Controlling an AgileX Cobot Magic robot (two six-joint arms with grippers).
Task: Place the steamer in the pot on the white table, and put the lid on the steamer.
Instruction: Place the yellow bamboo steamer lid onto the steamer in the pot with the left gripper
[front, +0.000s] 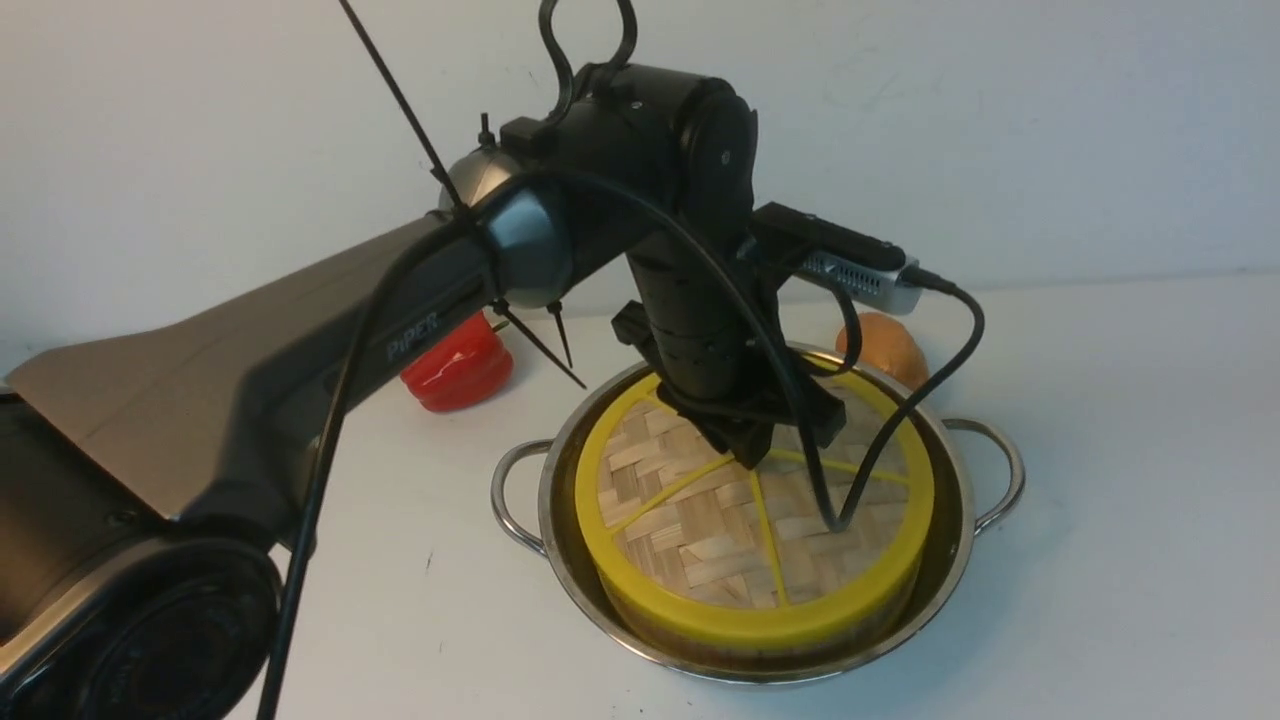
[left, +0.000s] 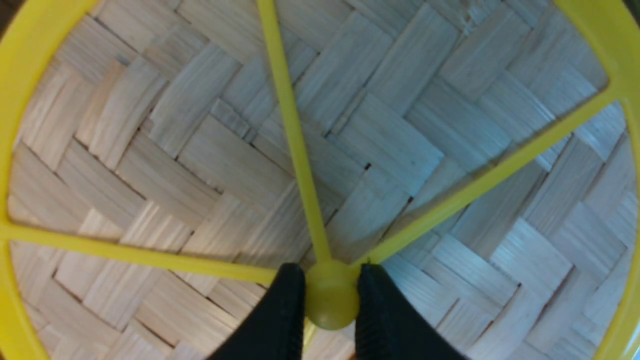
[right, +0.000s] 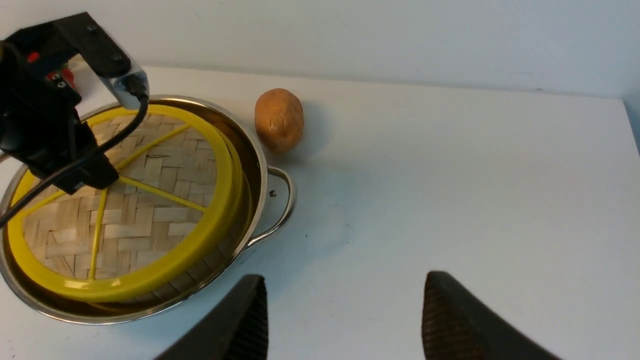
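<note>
The woven lid (front: 700, 520) with its yellow rim lies on top of the steamer (right: 227, 242), which sits in the steel pot (front: 958, 545) on the white table (front: 1120, 520). Only a strip of the steamer's bamboo wall shows under the lid. My left gripper (front: 745, 452) points down at a slant over the lid's centre. In the left wrist view its two black fingers (left: 285, 310) press on either side of the yellow centre knob (left: 330, 300). My right gripper (right: 345, 285) hangs open over bare table beside the pot (right: 260, 165), holding nothing.
A red bell pepper (front: 458, 368) lies behind the pot on the left, partly hidden by my left arm. A brown potato (front: 888, 345) (right: 279, 119) rests just behind the pot on the right. A white wall closes off the back of the table.
</note>
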